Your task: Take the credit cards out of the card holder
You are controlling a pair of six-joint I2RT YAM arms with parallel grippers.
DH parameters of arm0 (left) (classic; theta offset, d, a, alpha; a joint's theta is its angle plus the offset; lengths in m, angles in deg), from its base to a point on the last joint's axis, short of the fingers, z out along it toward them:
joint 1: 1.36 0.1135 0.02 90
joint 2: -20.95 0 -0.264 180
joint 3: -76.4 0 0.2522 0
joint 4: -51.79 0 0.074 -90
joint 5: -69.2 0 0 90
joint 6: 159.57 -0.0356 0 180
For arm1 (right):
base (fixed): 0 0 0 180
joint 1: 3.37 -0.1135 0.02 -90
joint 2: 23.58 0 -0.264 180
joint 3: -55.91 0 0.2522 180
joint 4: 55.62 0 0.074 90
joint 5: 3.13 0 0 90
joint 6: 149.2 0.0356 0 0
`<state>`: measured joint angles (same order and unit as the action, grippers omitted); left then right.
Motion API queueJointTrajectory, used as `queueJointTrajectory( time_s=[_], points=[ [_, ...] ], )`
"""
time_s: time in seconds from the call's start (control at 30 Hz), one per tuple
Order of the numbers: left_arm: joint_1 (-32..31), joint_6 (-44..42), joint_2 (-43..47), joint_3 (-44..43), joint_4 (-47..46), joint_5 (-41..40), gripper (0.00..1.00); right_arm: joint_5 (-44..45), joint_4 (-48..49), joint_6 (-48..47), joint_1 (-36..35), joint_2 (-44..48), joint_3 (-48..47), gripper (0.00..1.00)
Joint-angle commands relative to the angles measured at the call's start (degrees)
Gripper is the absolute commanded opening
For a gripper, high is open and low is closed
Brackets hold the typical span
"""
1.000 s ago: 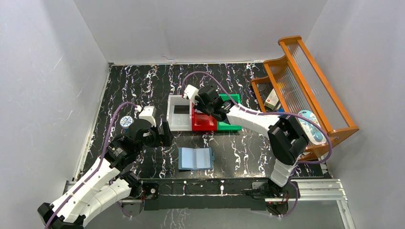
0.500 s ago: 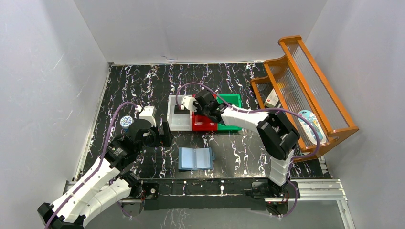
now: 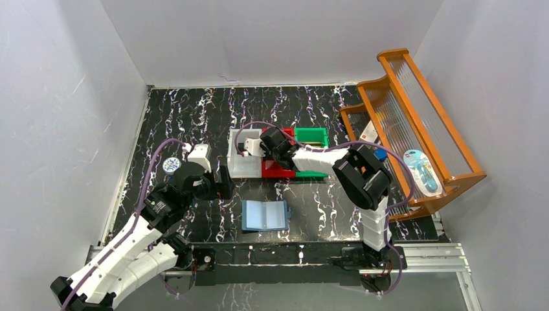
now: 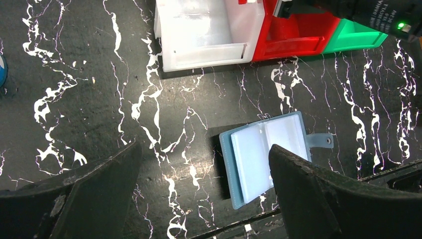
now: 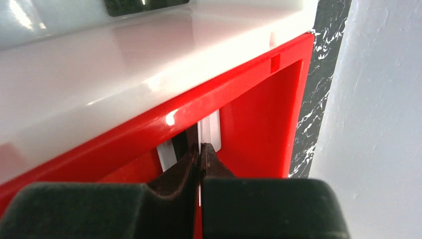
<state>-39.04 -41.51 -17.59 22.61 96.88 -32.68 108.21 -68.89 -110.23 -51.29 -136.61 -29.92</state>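
Note:
The card holder lies open on the table near the front, pale blue inside with clear pockets; it also shows in the left wrist view, snap tab to the right. My right gripper is down inside the red bin, shut on a thin pale card held edge-on between the fingers. A dark flat shape, likely the black card, lies in the white bin. My left gripper is open and empty, hovering above the table left of the card holder.
White, red and green bins stand side by side mid-table. An orange rack with a white-and-red box fills the right side. A round blue tin sits at the left.
My right gripper has moved left and down from over the red and green bins into the red bin beside the white bin's wall. The left arm and card holder have not moved.

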Motion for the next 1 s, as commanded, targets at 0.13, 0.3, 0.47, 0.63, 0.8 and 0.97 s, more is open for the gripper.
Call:
queueJointTrajectory(
  time_s=[0.13, 0.3, 0.47, 0.63, 0.8, 0.97],
  points=[
    [0.14, -0.99, 1.28, -0.04, -0.22, -0.67, 0.98, -1.34, -5.89, 3.92, 0.11, -0.26, -5.95, 0.25],
    [0.13, -1.07, 0.95, 0.0, -0.22, -0.36, 0.98, -2.27, -7.83, 5.64, 0.11, 1.45, -6.02, 0.46],
    [0.14, -1.07, 0.67, -0.04, -0.27, -0.16, 0.98, -3.61, -8.32, 8.29, 0.11, 4.46, -5.75, 0.48],
    [0.13, -0.98, 0.66, -0.02, -0.14, -0.22, 0.98, -4.46, -5.86, 13.95, 0.11, 10.85, -3.99, 0.49],
    [0.12, -1.05, 0.41, 0.1, -0.19, 0.11, 0.98, -9.46, 0.06, 25.49, 0.11, 22.26, 3.1, 0.51],
    [0.1, -1.47, -0.41, 0.2, -0.64, 1.19, 0.98, -10.16, 6.03, 46.9, 0.11, 34.1, 14.46, 0.53]
  ],
)
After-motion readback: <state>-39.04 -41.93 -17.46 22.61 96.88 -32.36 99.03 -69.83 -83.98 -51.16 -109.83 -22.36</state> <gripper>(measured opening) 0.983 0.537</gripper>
